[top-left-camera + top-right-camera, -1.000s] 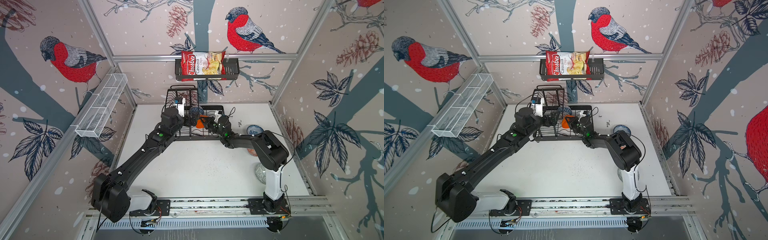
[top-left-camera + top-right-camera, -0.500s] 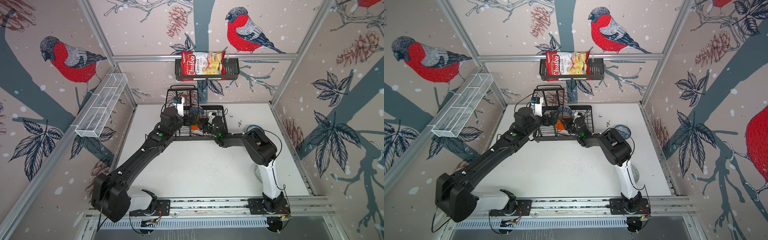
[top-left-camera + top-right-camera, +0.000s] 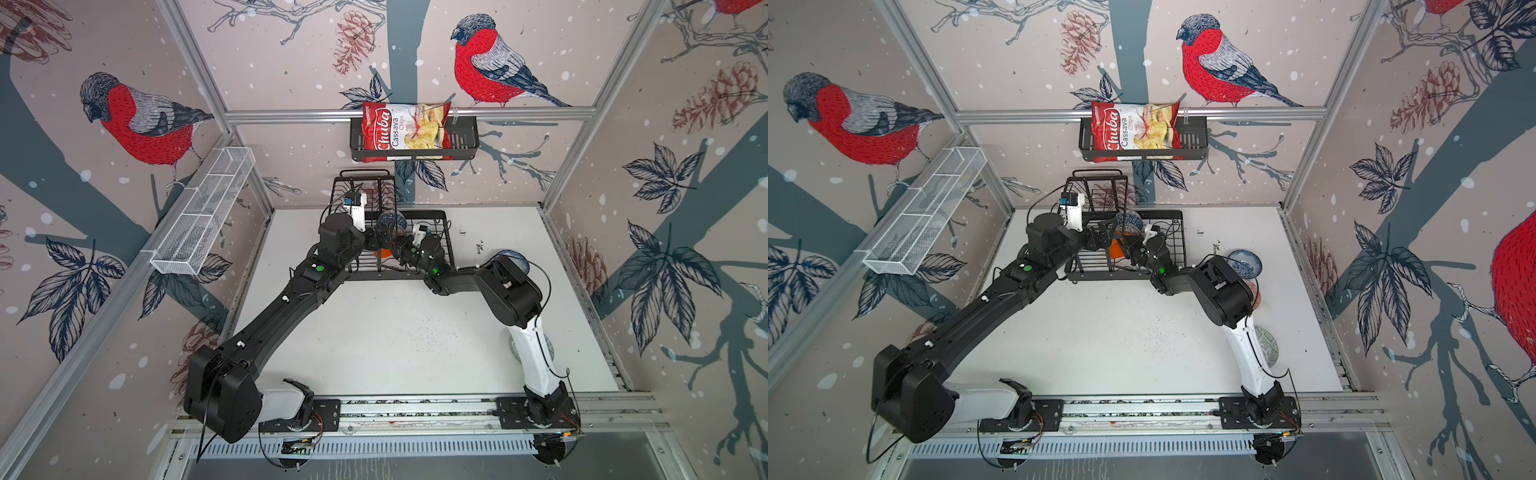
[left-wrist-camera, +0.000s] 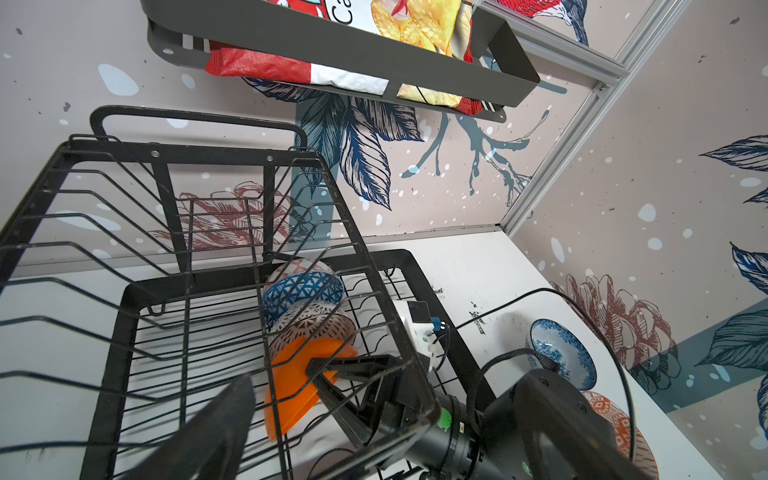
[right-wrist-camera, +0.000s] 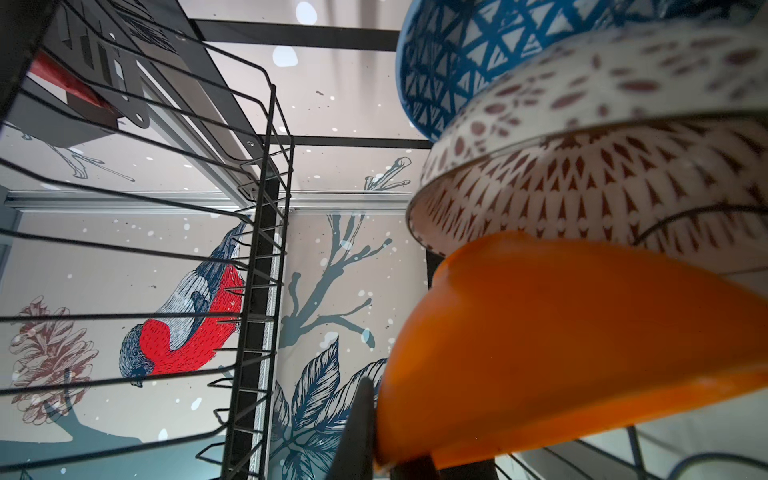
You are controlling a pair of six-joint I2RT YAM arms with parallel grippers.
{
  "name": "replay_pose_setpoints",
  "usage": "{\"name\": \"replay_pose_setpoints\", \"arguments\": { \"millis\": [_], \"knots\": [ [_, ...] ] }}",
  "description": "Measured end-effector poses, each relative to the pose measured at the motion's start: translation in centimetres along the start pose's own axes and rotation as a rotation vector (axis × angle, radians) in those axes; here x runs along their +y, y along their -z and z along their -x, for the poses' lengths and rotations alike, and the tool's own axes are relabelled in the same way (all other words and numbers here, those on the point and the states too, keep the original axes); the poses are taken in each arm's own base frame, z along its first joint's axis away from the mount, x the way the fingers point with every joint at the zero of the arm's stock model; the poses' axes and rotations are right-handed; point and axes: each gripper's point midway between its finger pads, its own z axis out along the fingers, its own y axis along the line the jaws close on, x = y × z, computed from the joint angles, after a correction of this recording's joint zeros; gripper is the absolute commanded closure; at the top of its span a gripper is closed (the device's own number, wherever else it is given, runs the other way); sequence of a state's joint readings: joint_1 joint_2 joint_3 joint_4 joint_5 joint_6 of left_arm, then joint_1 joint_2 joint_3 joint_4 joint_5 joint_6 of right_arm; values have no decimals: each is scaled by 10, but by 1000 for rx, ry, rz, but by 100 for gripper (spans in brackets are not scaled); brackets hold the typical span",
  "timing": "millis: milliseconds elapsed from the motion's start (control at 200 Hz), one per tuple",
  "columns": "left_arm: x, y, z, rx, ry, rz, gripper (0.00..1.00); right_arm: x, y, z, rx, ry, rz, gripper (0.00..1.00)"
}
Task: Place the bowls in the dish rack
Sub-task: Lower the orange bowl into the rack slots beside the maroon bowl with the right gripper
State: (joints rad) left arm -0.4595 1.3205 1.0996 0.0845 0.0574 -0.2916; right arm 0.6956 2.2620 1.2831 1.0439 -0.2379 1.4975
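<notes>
Against bird wallpaper (image 3: 141, 120), right hand (image 4: 316, 372) grips orange bowl (image 4: 291, 390) inside dish rack (image 4: 208, 153).

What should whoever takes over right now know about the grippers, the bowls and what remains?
Left gripper: open, empty, at the dish rack.
Right gripper: shut on the plain orange bowl, inside the lower tier.
Done: dark blue geometric bowl and radial-patterned bowl stand on edge there.
To do: release the plain orange bowl beside them, then load the blue-white floral bowl, orange-white patterned bowl and grey-green patterned bowl, all on the table.
</notes>
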Motion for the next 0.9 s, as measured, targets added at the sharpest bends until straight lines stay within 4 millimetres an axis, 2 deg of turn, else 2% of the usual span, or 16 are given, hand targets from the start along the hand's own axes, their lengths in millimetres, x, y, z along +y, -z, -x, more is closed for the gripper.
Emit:
{"name": "replay_pose_setpoints", "arguments": {
  "millis": [295,580,901],
  "knots": [
    [1,0,1,0,2,-5,2,-9,15,-3,-29,-75,-9,100],
    [1,0,1,-3,9,-10,2,-10,18,-4,-57,-106,-16,100],
    [1,0,2,-4,9,-9,2,-12,21,-4,-95,-173,-14,92]
  ]
}}
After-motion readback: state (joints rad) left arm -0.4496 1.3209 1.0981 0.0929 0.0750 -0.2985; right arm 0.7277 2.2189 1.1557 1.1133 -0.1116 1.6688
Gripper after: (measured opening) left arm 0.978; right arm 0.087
